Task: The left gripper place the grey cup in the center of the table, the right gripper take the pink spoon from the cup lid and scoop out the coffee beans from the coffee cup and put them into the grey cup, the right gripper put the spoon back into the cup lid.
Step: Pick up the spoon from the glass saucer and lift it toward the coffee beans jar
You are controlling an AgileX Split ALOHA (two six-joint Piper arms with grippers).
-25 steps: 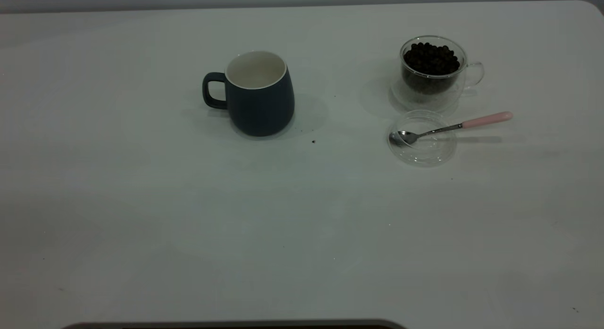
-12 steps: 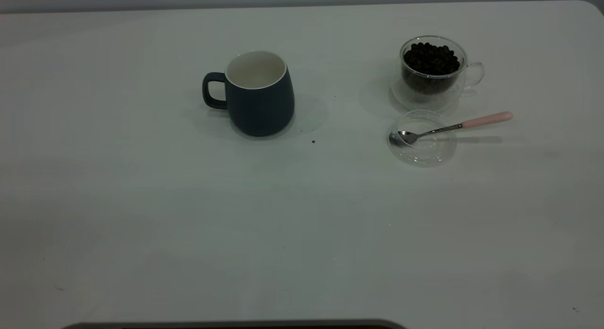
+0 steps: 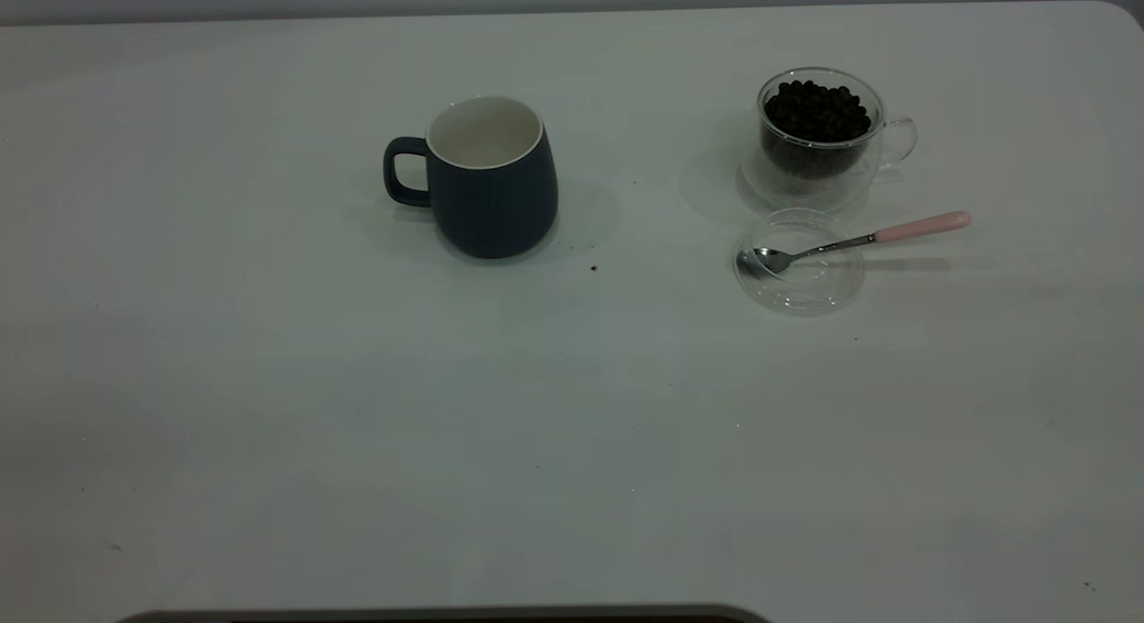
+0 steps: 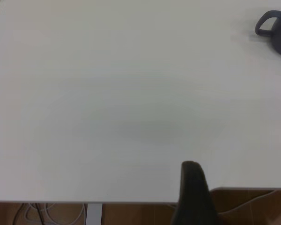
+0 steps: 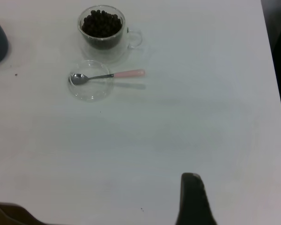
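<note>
The grey cup (image 3: 490, 178) stands upright and empty near the middle of the table (image 3: 357, 426), handle to the left; it also shows in the left wrist view (image 4: 277, 29). The coffee cup (image 3: 820, 136) at the back right holds a heap of coffee beans (image 3: 816, 112). Just in front of it lies the cup lid (image 3: 798, 261), with the pink spoon (image 3: 858, 240) resting bowl-down in it and its handle sticking out to the right. The left gripper (image 4: 193, 192) is far from the grey cup, near the table's edge. The right gripper (image 5: 193, 199) is well back from the spoon (image 5: 107, 75).
A few dark specks (image 3: 593, 268) lie on the table right of the grey cup. The table's rounded corner is at the back right (image 3: 1122, 11). Neither arm appears in the exterior view.
</note>
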